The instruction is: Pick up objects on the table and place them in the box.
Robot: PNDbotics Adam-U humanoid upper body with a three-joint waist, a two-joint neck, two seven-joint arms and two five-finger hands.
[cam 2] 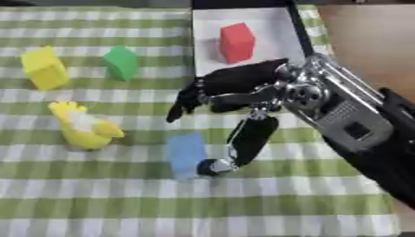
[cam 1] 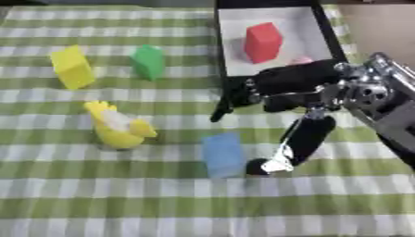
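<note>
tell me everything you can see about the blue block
The blue block is a plain light-blue cuboid, smooth and matte like foam or painted wood, lying on the green-and-white checked tablecloth just in front of the box. It is not in the box. The right hand reaches down beside its right edge, the fingertips still well above it; nothing else is near.

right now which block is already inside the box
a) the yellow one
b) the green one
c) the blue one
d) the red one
d: the red block stands on the white floor of the box, while the green block, the yellow block and the blue block all lie out on the checked cloth.
</note>
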